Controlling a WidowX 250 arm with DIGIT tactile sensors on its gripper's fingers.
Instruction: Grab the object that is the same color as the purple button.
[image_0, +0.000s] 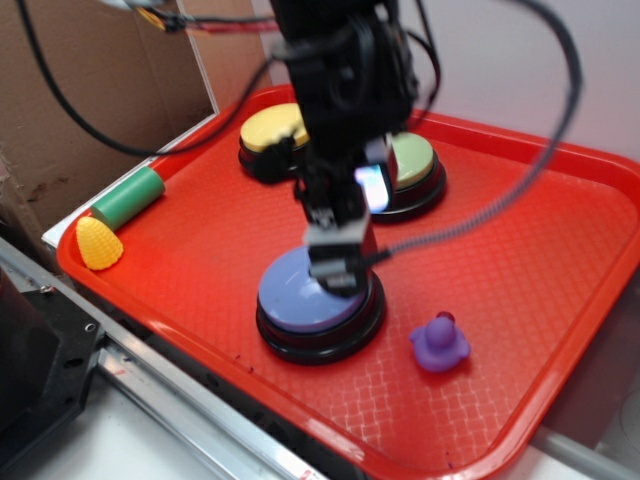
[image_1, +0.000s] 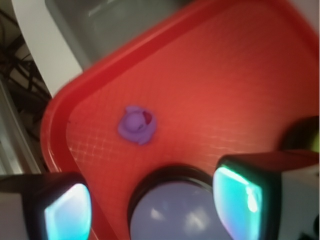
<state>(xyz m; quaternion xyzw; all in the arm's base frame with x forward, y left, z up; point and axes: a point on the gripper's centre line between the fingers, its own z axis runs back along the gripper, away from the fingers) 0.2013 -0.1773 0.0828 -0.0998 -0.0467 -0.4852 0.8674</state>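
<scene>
- Gripper (image_0: 335, 268) hangs over the purple button (image_0: 305, 297), jaws apart, holding nothing.
- Duck (image_0: 439, 343) sits beside the button, near the tray's (image_0: 560, 260) front edge.
- Best approach: shift over the duck, descend squarely, close gently around its rounded body.

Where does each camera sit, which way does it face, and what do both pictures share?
Exterior: sits off the tray's near corner, looking down across the red tray; the arm and end effector hang over the purple button, with the yellow button, green button, green cylinder and yellow toy behind.
Wrist: rides on the arm, looking down between its two glowing fingers.
Shared: the purple button, purple duck and tray.
</scene>
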